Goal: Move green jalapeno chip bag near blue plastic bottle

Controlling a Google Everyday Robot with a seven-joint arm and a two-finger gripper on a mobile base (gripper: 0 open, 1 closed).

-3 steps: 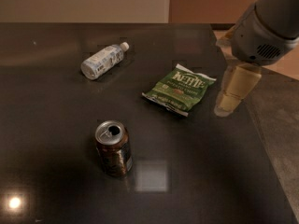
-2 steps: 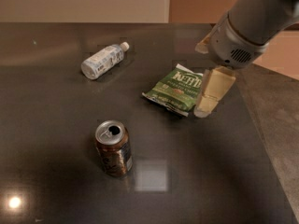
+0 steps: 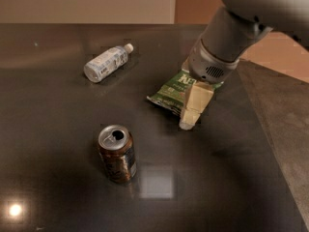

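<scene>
The green jalapeno chip bag lies flat on the dark table, right of centre, with part of its white lettering showing. My gripper hangs over the bag's right half and covers it, its cream tip reaching down at the bag's near edge. The blue plastic bottle lies on its side at the back left, white cap pointing right, well apart from the bag.
An opened brown drink can stands upright in front, left of the bag. The dark glossy table ends at a right edge, with a lower grey floor beyond. A pale wall runs along the back.
My arm has moved left and towards the camera, from beside the bag's right edge to over the bag, now covering its right half. Bag, bottle and can have not moved.
</scene>
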